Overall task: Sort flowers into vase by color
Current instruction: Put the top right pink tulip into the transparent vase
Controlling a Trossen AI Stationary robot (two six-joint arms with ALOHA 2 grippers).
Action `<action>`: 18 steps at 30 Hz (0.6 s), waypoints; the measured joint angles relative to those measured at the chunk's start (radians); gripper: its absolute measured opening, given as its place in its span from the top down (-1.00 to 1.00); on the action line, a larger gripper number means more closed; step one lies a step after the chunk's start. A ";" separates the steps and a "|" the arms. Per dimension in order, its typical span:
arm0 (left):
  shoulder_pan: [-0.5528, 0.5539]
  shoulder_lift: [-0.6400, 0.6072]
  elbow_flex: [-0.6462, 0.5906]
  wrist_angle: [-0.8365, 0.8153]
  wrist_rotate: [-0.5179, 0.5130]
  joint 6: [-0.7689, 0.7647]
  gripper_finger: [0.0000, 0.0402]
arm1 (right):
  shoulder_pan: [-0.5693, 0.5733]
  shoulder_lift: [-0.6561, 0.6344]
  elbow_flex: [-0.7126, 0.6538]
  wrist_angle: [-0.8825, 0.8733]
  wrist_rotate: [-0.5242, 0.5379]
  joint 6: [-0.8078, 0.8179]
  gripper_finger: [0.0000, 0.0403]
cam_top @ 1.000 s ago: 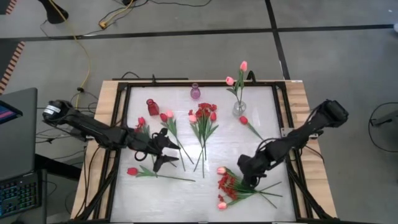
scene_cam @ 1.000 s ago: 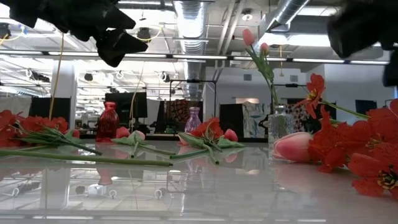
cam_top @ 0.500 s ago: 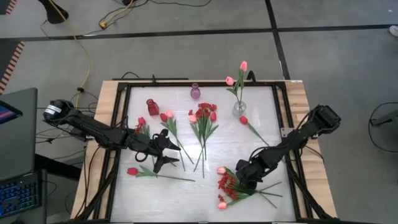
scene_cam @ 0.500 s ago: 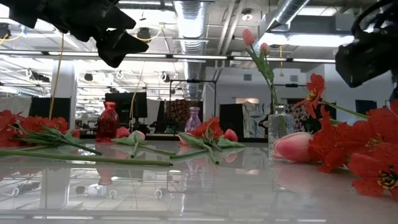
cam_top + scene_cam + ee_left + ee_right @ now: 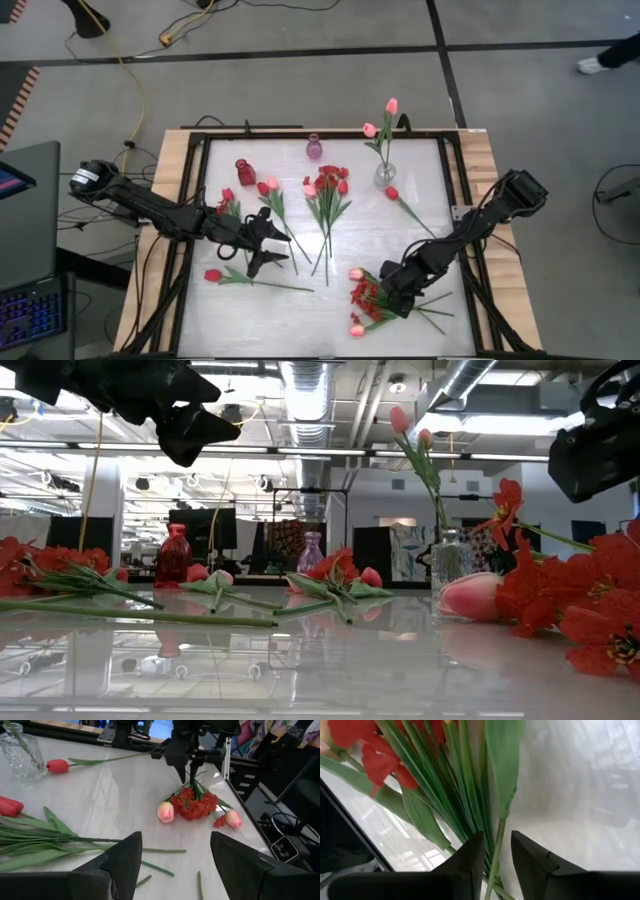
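- Right wrist view alone shows the grip: the right gripper [image 5: 496, 857] has its dark fingers nearly together around one thin green stem [image 5: 495, 855] of the red bunch [image 5: 427, 765], among smooth, blade-shaped leaves.
- High view places that gripper [image 5: 393, 296] over the bunch [image 5: 372, 302] near the table's front right edge; two pink tulip buds lie in it.
- Left wrist view shows the left gripper [image 5: 175, 857] with its jaws standing wide and nothing between them, above the glossy white tabletop [image 5: 120, 795].
- High view: the left gripper [image 5: 262, 243] hangs just beside loose tulips [image 5: 272, 205].
- Low view: a clear glass vase [image 5: 447, 560] holds pink tulips; a red vase [image 5: 174, 556] and a purple vase [image 5: 311, 552] stand at the far edge.
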 joint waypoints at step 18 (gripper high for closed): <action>0.000 0.000 0.000 -0.012 0.005 0.003 -0.11 | -0.001 0.000 0.000 0.054 0.032 0.000 0.89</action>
